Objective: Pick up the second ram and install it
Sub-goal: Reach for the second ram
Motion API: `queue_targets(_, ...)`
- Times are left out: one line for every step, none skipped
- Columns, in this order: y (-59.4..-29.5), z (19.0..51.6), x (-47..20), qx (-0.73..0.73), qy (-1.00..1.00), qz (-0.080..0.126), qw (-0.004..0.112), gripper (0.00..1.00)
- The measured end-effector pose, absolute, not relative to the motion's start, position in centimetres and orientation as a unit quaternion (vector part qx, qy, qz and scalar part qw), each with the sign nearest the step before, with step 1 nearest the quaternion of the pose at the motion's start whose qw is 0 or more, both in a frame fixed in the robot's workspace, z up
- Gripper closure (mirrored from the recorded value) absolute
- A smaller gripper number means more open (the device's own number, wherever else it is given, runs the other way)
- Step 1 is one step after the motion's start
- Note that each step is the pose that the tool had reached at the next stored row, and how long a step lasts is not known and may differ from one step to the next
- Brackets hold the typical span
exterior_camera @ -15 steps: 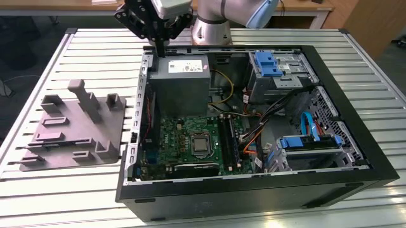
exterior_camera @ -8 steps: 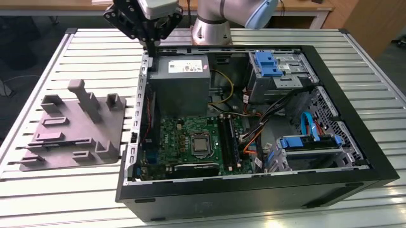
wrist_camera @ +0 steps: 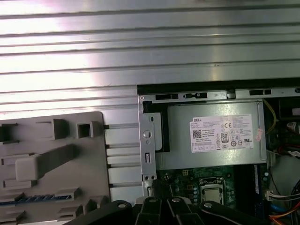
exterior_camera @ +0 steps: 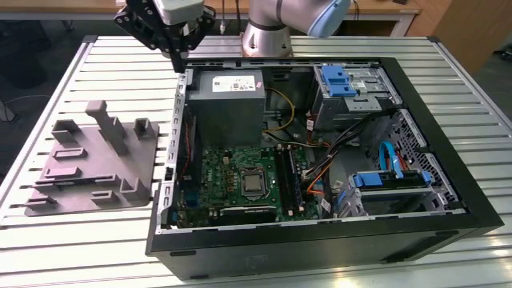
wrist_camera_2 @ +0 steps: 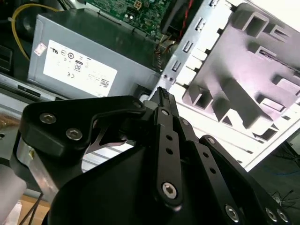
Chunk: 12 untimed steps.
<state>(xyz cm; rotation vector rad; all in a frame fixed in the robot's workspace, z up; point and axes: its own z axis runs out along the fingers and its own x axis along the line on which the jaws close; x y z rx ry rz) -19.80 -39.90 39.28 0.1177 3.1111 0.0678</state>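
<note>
1. Gripper [exterior_camera: 177, 60] fingers pinched together on nothing, hovering over the case [exterior_camera: 320, 246] corner beside the power supply [exterior_camera: 230, 102].
2. Second ram [wrist_camera: 33, 199] lies in the grey tray [exterior_camera: 88, 201], well apart from the gripper.

In the exterior view the arm [exterior_camera: 268, 33] rises at twelve o'clock, and its wrist [exterior_camera: 182, 9] reaches across toward eleven o'clock. The gripper [exterior_camera: 175, 66] hangs there, pointing straight down. In the second wrist view its black fingers [wrist_camera_2: 166, 140] are drawn together, meeting at the tips.
</note>
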Motion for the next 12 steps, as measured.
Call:
queue_targets(-39.9,39.3,-20.1,0.038,0.999,0.022,0.014,0.89)
queue_targets(-39.9,39.3,-20.5,0.038,0.999,0.022,0.014,0.89)
queue_targets(-39.9,39.3,-20.9,0.038,0.999,0.022,0.014,0.89)
queue_targets(-39.9,39.3,-21.3,0.038,0.999,0.022,0.014,0.89)
queue_targets(-39.9,39.3,-21.6,0.038,0.999,0.022,0.014,0.89)
queue_targets(-39.9,39.3,-22.0,0.038,0.999,0.022,0.014,0.89)
queue_targets(-39.9,39.3,-22.3,0.038,0.999,0.022,0.014,0.89)
queue_targets(-39.9,39.3,-22.6,0.038,0.999,0.022,0.014,0.89)
queue_targets(-39.9,39.3,-22.9,0.038,0.999,0.022,0.014,0.89)
queue_targets(-39.9,39.3,-23.2,0.038,0.999,0.022,0.014,0.89)
queue_targets(-39.9,39.3,-23.5,0.038,0.999,0.022,0.014,0.89)
queue_targets(-39.9,39.3,-23.8,0.038,0.999,0.022,0.014,0.89)
